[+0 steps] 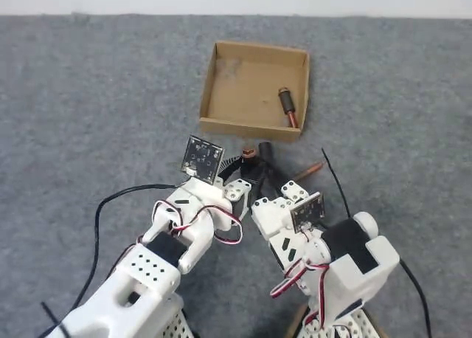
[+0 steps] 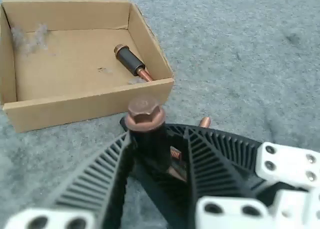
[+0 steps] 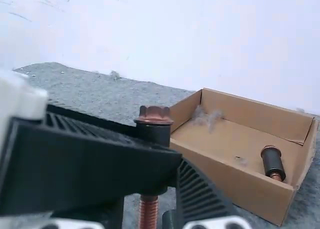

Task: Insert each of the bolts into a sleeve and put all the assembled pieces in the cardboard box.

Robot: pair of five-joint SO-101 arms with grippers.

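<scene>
Black sleeve [image 2: 148, 145] sits clamped upright in right gripper, w/ copper bolt [image 2: 145, 113] thru it: hex head on top, threaded end sticking out below. Left gripper is right up against same piece; it's part open, not closed on it. Both meet just outside arm-side wall of cardboard box [image 1: 251, 128]. 2nd assembled piece [image 1: 287, 105] lies inside box, along its right wall seen from above, near arm-side corner. Loose bolt [image 1: 310, 168] lies on grey carpet [image 1: 81, 116] outside box, just off that same corner.
</scene>
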